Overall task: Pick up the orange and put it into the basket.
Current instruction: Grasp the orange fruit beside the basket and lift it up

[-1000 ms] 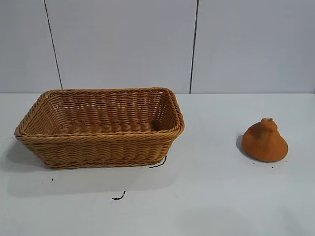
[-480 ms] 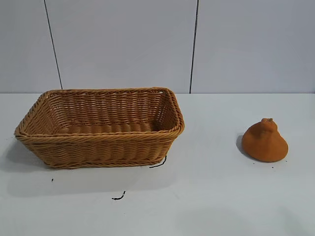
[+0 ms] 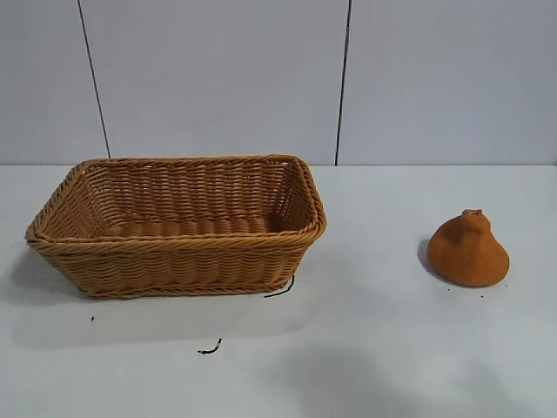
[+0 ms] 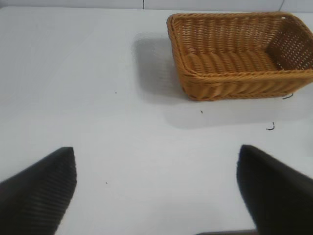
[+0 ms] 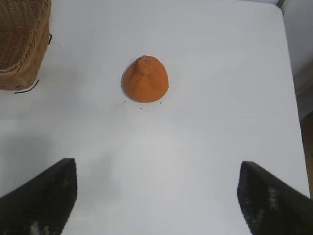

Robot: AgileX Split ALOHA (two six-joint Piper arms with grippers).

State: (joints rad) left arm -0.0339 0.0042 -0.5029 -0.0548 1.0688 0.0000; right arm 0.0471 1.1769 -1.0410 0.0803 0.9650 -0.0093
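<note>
The orange point(image 3: 467, 251), a matte burnt-orange lump with a small knobbed top, sits on the white table at the right. It also shows in the right wrist view point(image 5: 145, 80), ahead of my right gripper point(image 5: 157, 169), which is open, empty and well short of it. The tan wicker basket point(image 3: 174, 246) stands empty at the left. It shows in the left wrist view point(image 4: 234, 78), far ahead of my left gripper point(image 4: 156, 156), which is open and empty. Neither gripper shows in the exterior view.
Small black marks lie on the table in front of the basket point(image 3: 209, 348) and at its near right corner point(image 3: 280, 289). A grey panelled wall stands behind the table. The table's right edge point(image 5: 293, 73) shows in the right wrist view.
A faint shadow has grown on the table at the bottom centre of the exterior view. The orange and the basket have not moved.
</note>
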